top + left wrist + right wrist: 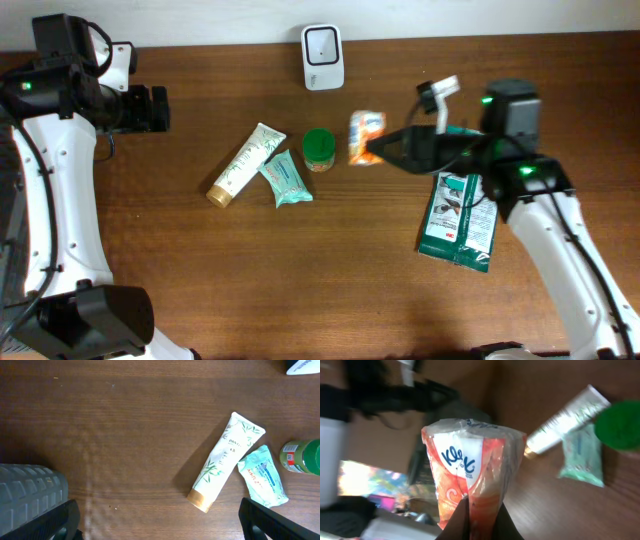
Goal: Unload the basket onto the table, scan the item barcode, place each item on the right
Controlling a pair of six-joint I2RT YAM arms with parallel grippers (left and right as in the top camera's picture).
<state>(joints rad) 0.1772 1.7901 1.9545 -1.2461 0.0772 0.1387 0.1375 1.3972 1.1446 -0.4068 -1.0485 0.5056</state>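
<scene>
Orange and white plastic film: the orange packet (470, 475) fills the right wrist view. A white patch on it carries blue lettering, "Klee…", the rest lost in a crease. No barcode shows on this face.

The right fingers (462, 521) are pinched tight on the packet's lower edge. Overhead, the packet sits just right of the green-lidded jar (319, 149) and below and to the right of the white scanner (323, 57), apart from both. It is clear of the tabletop (300, 280).

The left fingers (272, 520) stand wide apart with nothing between them, at the far left of the tabletop, well apart from the items.

Left wrist view:
- the white tube (225, 462) has a green leaf print, a gold cap and lettering beginning "PANT…"
- the teal wipes pack (262, 476) touches the tube; its print is too small to read
- the jar has a red and yellow label, not legible

Overhead view:
- the scanner
- a dark green pouch (458, 210) partly under the right arm; its white text is unreadable
</scene>
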